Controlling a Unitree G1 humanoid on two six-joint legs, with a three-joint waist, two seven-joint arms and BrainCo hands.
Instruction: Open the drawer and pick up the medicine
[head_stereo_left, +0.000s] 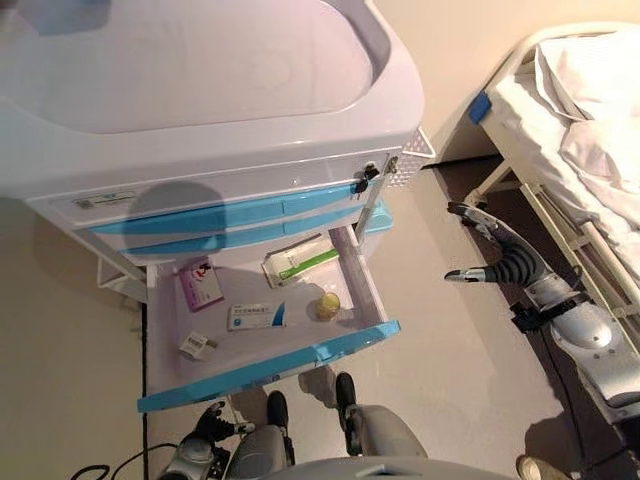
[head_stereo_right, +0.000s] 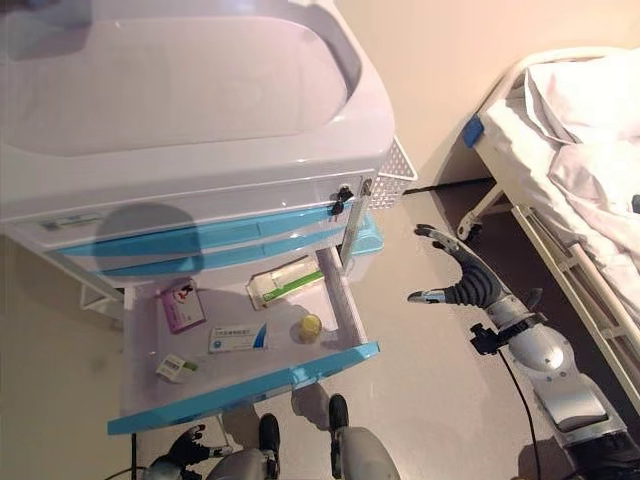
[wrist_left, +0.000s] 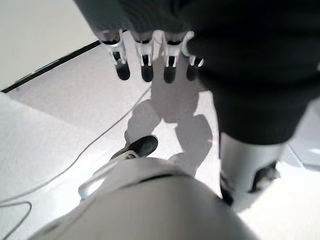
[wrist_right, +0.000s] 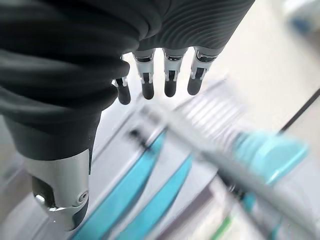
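The left hand (head_stereo_left: 212, 424) hung low beside the robot, just under the drawer's blue front, fingers (wrist_left: 145, 65) straight and holding nothing. The drawer (head_stereo_left: 270, 365) stood pulled out of the white and blue cart (head_stereo_left: 200, 130). Inside it lay a small white box (head_stereo_left: 195, 346) nearest the front, a blue and white medicine box (head_stereo_left: 256, 316) at the middle, a yellow bottle (head_stereo_left: 328, 306) beside it, a pink box (head_stereo_left: 199, 284) and a green and white box (head_stereo_left: 298, 260) farther back. The right hand (head_stereo_right: 462, 277) hovered well right of the drawer, fingers spread and empty. A bed (head_stereo_left: 590, 130) stood beyond.
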